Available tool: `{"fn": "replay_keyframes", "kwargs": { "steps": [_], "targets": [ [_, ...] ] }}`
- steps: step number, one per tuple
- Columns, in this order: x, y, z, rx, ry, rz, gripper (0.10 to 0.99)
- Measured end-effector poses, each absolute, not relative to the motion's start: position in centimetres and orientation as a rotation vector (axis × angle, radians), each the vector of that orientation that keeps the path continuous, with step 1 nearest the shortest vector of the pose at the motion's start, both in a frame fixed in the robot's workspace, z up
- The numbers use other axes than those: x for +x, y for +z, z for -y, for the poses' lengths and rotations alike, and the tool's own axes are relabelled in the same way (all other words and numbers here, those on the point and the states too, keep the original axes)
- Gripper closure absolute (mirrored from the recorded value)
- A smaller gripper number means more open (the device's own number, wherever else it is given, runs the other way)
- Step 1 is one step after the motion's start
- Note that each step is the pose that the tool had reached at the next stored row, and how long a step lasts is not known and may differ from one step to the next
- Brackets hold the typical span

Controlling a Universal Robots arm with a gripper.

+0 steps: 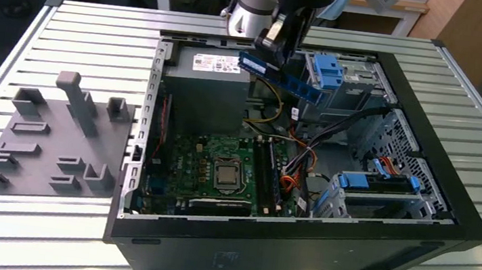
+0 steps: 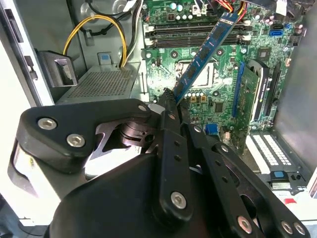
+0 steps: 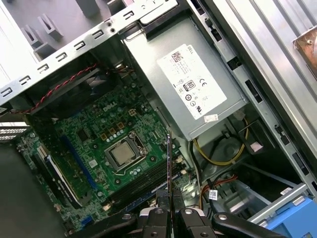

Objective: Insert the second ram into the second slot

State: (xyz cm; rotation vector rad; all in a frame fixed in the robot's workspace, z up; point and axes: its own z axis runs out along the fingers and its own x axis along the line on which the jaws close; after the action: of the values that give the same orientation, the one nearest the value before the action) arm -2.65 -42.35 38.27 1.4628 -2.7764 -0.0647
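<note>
Your claw [image 1: 275, 38] grips one end of the memory stick [image 1: 282, 76] tight, just above the case [image 1: 455, 166], at about twelve o'clock from the memory slots [image 1: 263, 168] in the exterior view. The stick hangs slanted; I'd level it and line its long edge with the slot.

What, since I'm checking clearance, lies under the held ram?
Under the second ram, in the gripper, lie cables and the gap between the power supply and the drive bay; the stick covers a strip of both.
</note>
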Motion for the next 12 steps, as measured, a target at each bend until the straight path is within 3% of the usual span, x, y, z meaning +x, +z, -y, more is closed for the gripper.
{"fn": "replay_keyframes", "kwargs": {
  "steps": [12],
  "targets": [
    [-2.65, 38.26, 42.37, 1.39, -0.065, 2.815, 0.945]
  ]
}}
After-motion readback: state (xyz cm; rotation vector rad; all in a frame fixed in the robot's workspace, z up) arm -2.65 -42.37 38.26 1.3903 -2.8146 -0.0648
